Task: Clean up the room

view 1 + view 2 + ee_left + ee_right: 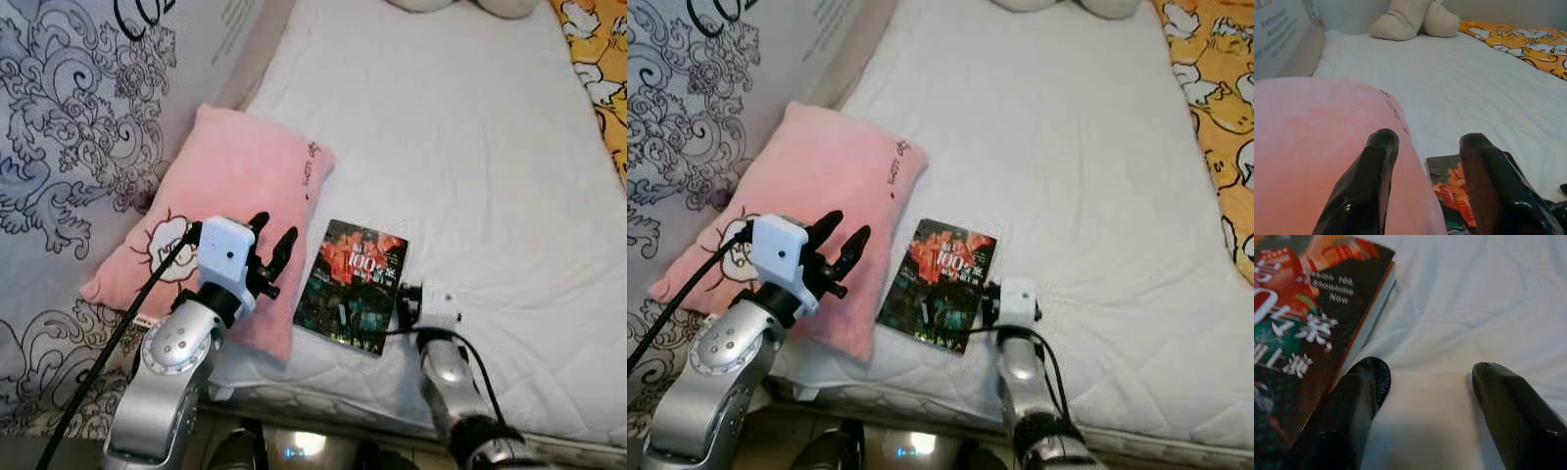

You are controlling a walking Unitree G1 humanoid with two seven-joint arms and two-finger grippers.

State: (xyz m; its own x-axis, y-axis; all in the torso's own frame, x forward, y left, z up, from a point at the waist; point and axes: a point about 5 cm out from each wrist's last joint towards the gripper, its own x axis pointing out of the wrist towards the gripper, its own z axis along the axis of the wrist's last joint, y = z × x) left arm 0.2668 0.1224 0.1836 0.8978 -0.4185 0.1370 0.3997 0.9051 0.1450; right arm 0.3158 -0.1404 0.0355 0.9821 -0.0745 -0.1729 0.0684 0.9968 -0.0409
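A dark book [353, 284] with a red cover picture and white characters lies flat on the white mattress [460, 137], near the bed's front edge. A pink pillow [235, 196] lies to its left, touching it. My left gripper [274, 230] hovers open over the pillow's right edge, with the pillow under one finger and the book [1454, 186] below the other. My right gripper [1430, 377] is low over the sheet just right of the book, open. One of its fingers [1359, 391] sits against the book's right edge [1366, 328], and only bare sheet lies between the two.
An orange blanket [598, 59] with a duck print covers the bed's far right. A beige plush toy [1415, 19] rests at the head of the bed. A grey swirl-patterned cloth [59, 117] hangs along the left side.
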